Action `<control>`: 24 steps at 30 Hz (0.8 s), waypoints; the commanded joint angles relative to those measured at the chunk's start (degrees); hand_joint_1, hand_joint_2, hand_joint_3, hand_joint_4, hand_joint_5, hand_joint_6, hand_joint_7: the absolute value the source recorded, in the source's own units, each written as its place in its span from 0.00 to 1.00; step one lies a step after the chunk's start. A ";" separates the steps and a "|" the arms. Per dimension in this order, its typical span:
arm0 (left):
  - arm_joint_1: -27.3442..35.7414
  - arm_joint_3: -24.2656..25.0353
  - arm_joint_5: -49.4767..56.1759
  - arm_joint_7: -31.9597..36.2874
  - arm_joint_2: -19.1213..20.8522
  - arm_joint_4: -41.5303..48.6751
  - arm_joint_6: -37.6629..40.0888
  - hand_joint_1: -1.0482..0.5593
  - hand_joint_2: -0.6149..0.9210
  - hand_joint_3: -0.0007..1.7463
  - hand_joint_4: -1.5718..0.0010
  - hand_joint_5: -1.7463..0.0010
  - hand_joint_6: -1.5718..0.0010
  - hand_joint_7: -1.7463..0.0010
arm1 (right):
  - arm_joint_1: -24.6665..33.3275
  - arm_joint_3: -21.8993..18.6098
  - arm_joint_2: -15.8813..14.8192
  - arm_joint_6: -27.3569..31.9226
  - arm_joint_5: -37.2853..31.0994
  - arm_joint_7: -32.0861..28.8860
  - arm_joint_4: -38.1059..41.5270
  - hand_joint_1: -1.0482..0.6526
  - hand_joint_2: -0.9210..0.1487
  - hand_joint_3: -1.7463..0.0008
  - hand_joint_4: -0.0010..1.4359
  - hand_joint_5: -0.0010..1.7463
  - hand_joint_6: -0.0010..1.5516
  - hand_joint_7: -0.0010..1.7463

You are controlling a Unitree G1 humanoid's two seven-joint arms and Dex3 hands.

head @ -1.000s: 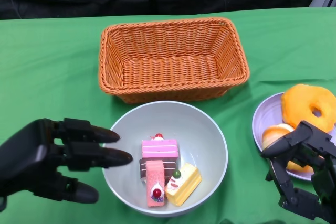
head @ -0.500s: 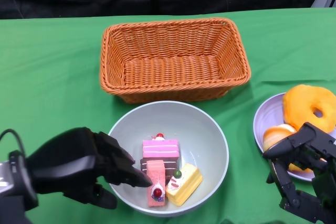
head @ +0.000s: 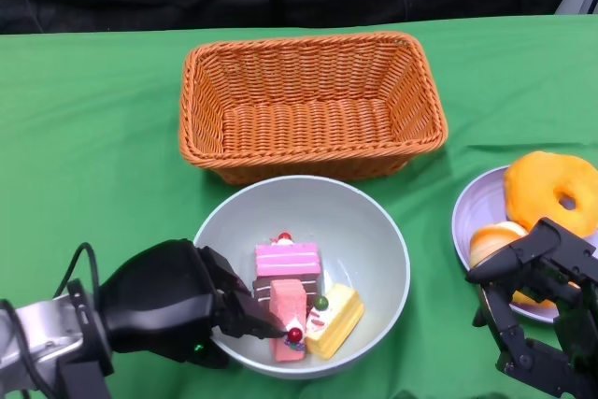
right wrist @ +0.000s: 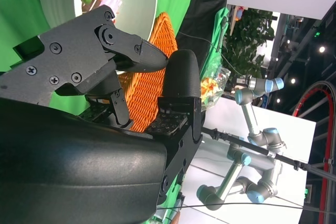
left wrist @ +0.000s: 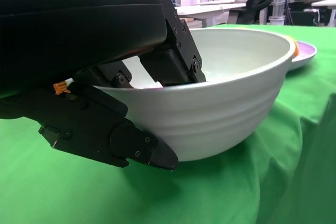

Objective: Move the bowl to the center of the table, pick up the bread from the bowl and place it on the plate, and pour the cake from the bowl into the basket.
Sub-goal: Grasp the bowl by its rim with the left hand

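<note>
Left hand point(head: 177, 315) open around the near-left rim of the pale bowl point(head: 374, 231): in the left wrist view, fingers point(left wrist: 173, 61) hooked over the rim to the inside, another point(left wrist: 113, 137) outside the outer wall, rim between but not yet pinched. Bowl seated on the green table point(head: 84, 156) just in front of the orange wicker basket point(head: 308, 105), roughly mid-table. Inside the bowl, cake pieces only: a pink layered slice point(head: 288, 260), a brown layered slice, a pink strip with a red cherry point(head: 288, 320), a yellow wedge point(head: 336, 317). Fingertips just beside the cherry-topped strip. Right hand point(head: 542, 310) raised at the near right, beside the lilac plate point(head: 464, 217), fingers bent but apart, nothing between them. On the plate, an orange ring doughnut point(head: 553, 192) and a rounded bread roll point(head: 493, 238).

Judged stage: bread already plated, bowl about to be gripped for the pour into the basket.

Risks from here:
- One-sided pinch on a smooth curved rim; likely rotation or slip of the bowl once lifted, load hanging far from the grip
- Inside fingers close to the cake; possible snagging or pushing of a piece during the tilt
- Basket wall directly ahead; collision of the far rim if lifted too low, cake spilling short onto the cloth
- Right hand near the plate; any sweep liable to disturb the bread
</note>
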 commanded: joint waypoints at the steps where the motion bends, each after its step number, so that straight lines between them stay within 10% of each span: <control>1: -1.01 -4.08 -0.64 1.33 0.92 1.56 2.89 0.44 0.96 0.01 0.37 0.99 0.42 1.00 | 0.29 -0.09 0.10 -0.36 0.38 -0.06 -0.41 0.54 0.29 0.51 0.46 0.94 0.41 0.78; 13: -6.45 -15.91 -2.72 13.60 -1.41 12.53 4.17 0.49 0.93 0.00 0.19 0.92 0.24 0.94 | 0.20 0.16 0.05 -0.52 0.29 0.02 -0.26 0.55 0.31 0.48 0.46 0.94 0.41 0.78; 15: -7.15 -17.38 -2.99 16.26 -1.76 14.55 3.80 0.54 0.97 0.00 0.42 0.27 0.41 0.46 | 0.19 0.22 0.10 -0.61 0.23 -0.03 -0.16 0.54 0.31 0.48 0.46 0.94 0.41 0.78; 16: -7.46 -18.03 -3.14 17.42 -1.85 15.40 3.59 0.55 0.98 0.01 0.47 0.14 0.51 0.26 | 0.18 0.23 0.11 -0.71 0.22 -0.03 -0.09 0.55 0.31 0.47 0.46 0.94 0.41 0.78; 19: -8.25 -19.23 -4.50 18.75 -1.85 17.42 2.04 0.55 1.00 0.02 0.52 0.02 0.63 0.03 | 0.21 0.28 0.16 -0.91 0.12 -0.10 0.05 0.55 0.32 0.47 0.46 0.94 0.41 0.78; 24: -8.64 -19.21 -8.15 18.97 -1.38 18.57 -2.41 0.54 0.99 0.04 0.54 0.00 0.63 0.05 | 0.27 0.28 0.25 -0.96 -0.42 -0.44 0.18 0.55 0.32 0.47 0.46 0.94 0.41 0.78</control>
